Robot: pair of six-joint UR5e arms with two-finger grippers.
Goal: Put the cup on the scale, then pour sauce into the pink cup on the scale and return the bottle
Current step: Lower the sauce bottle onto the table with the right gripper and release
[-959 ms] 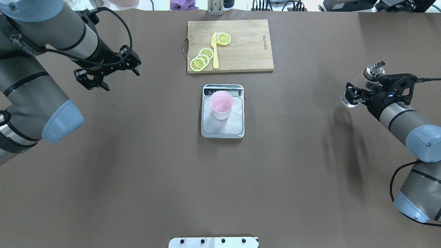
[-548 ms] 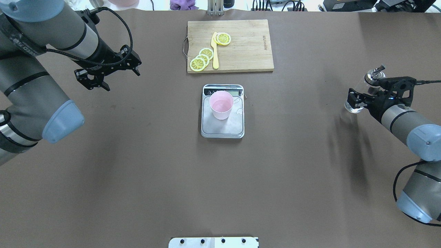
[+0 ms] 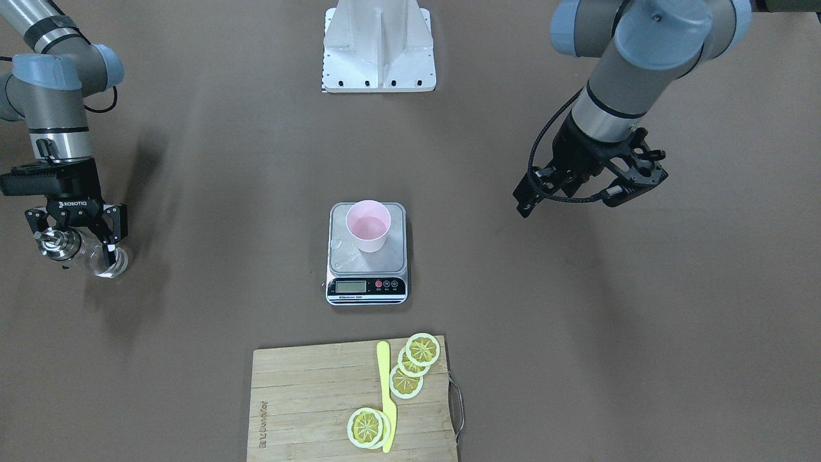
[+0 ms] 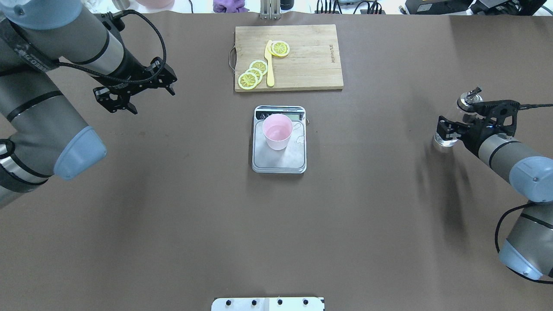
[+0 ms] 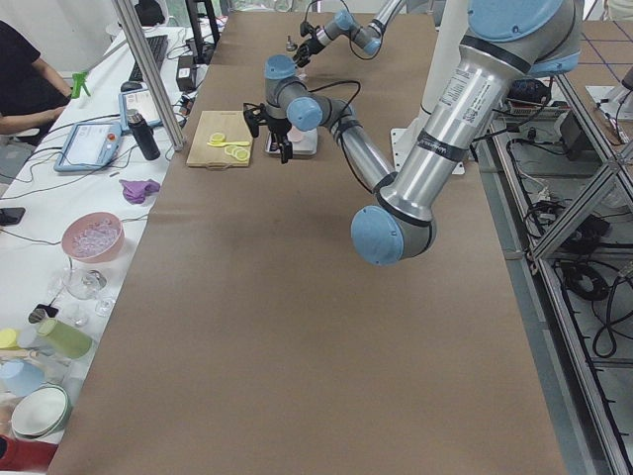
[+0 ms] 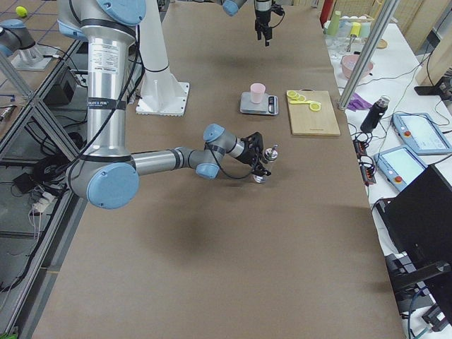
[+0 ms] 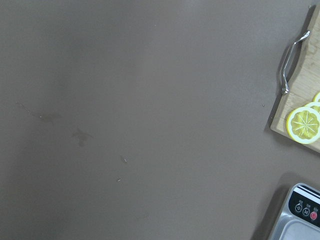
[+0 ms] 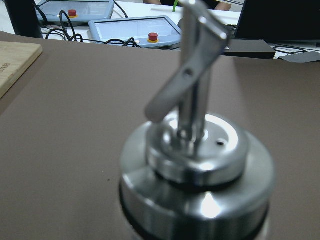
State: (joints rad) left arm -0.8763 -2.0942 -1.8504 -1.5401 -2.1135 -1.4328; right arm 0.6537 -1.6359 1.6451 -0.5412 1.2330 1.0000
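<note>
The pale pink cup (image 4: 278, 131) stands upright on the steel scale (image 4: 281, 163) at the table's middle; it also shows in the front view (image 3: 367, 226) on the scale (image 3: 365, 287). A little clear liquid lies in the cup. My right gripper (image 4: 450, 129) is shut on the clear glass bottle (image 4: 444, 139) far to the right, upright, its base at or just above the table; the front view shows the gripper (image 3: 76, 232) and the bottle (image 3: 106, 262). Its metal pourer cap (image 8: 197, 165) fills the right wrist view. My left gripper (image 4: 144, 100) is open and empty, hovering far left.
A wooden cutting board (image 4: 311, 56) with lemon slices (image 4: 255, 72) and a yellow knife (image 4: 270, 65) lies behind the scale. The left wrist view shows the board's handle (image 7: 290, 60) and the scale's corner (image 7: 302, 210). Wet marks spot the scale platform.
My right gripper has lowered the bottle toward the table and brought it more upright. The left arm, cup and scale have not moved.
</note>
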